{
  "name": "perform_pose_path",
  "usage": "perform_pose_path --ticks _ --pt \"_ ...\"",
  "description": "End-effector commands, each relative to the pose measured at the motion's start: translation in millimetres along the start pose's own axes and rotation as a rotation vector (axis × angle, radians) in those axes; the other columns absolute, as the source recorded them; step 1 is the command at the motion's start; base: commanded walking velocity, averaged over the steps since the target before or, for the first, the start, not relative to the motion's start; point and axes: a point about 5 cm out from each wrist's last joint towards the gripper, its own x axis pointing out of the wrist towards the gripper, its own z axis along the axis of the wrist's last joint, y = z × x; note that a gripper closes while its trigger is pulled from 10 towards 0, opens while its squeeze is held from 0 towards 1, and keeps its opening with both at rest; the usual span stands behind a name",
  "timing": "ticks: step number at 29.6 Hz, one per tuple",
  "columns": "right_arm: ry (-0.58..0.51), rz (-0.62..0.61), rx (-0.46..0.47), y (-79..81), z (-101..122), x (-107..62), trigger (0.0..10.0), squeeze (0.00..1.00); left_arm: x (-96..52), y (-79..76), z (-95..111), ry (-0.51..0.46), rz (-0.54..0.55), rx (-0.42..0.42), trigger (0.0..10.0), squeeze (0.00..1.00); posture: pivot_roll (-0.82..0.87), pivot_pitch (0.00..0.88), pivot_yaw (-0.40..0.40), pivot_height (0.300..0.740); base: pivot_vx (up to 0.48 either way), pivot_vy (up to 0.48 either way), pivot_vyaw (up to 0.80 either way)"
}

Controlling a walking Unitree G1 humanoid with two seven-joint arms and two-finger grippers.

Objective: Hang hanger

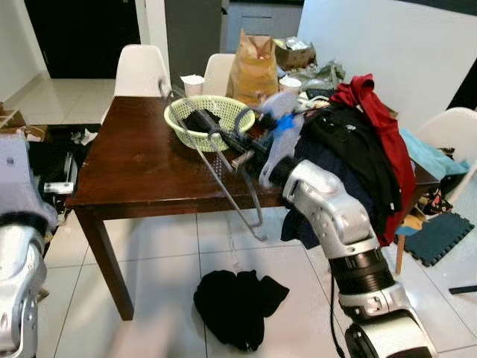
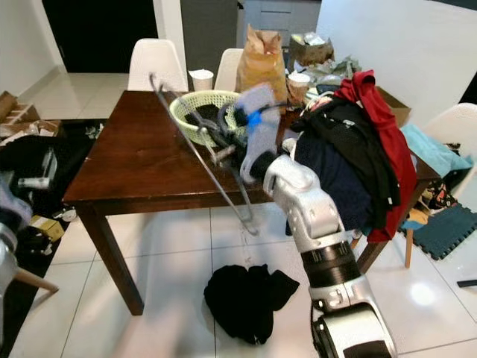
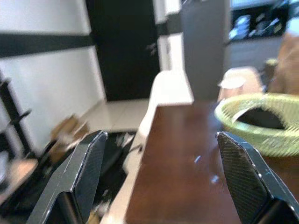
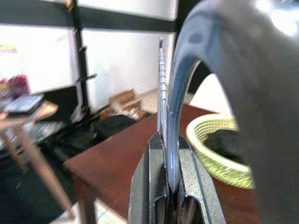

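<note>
**Right wrist view: hanger pinched between closed fingers above the table**

Right wrist view puts the hanger (image 4: 164,116) dead centre, its grey curved bar and a thin ridged metal rod rising straight out of the right gripper (image 4: 170,179), whose two black fingers (image 4: 147,182) are pressed together on it with no gap left. From the head cameras the same hanger (image 1: 216,160) is a thin metal frame held up over the near right part of the wooden table (image 1: 134,160); one long wire slants from near the basket rim down past the table edge, and its lower corner hangs in the air above the tiled floor (image 1: 156,261).

The right arm (image 1: 335,224) reaches forward from the lower right, and the wrist carries a pale cover with a blue patch. Just behind the gripper sits a light green basket (image 1: 209,119) with something dark inside. Beyond it stand a brown paper bag (image 1: 253,67) and two white cups. A heap of clothes (image 1: 358,149), black, navy and red, is piled on the right end of the table and spills over its edge. A black garment (image 1: 235,302) lies crumpled on the floor in front of the table. White chairs stand at the far side.

The left gripper (image 3: 163,182) has its fingers spread wide apart, holding nothing, pointed along the table's left edge towards the far chair.
</note>
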Motion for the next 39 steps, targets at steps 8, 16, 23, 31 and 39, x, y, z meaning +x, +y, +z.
perform_pose_path --ticks 8,16,23,31,39 --pt "0.006 -0.050 0.032 -6.8 -1 0.0 10.0 0.00 3.3 -11.8 6 -0.026 -0.064 -0.002 10.0 0.00 0.06 0.000 -0.054 0.740 0.426 0.000 -0.19" --pt "-0.003 -0.048 0.037 -5.4 0 0.4 10.0 0.00 5.6 -14.5 10 -0.034 -0.082 -0.003 10.0 0.00 0.06 0.000 -0.050 0.740 0.439 0.000 -0.17" --pt "-0.007 -0.049 0.040 -4.9 1 0.6 10.0 0.00 7.6 -14.3 15 -0.055 -0.092 0.017 10.0 0.00 0.05 0.000 -0.048 0.740 0.460 0.000 0.00" --pt "-0.005 -0.050 0.037 -4.7 2 0.2 10.0 0.00 10.7 -12.8 14 -0.052 -0.089 0.011 10.0 0.00 0.05 0.000 -0.051 0.740 0.463 0.000 0.00" --pt "-0.008 -0.045 0.034 -4.2 4 0.8 10.0 0.00 21.0 -16.8 0 0.004 -0.115 -0.037 10.0 0.00 0.05 0.000 -0.053 0.740 0.461 0.000 0.00"
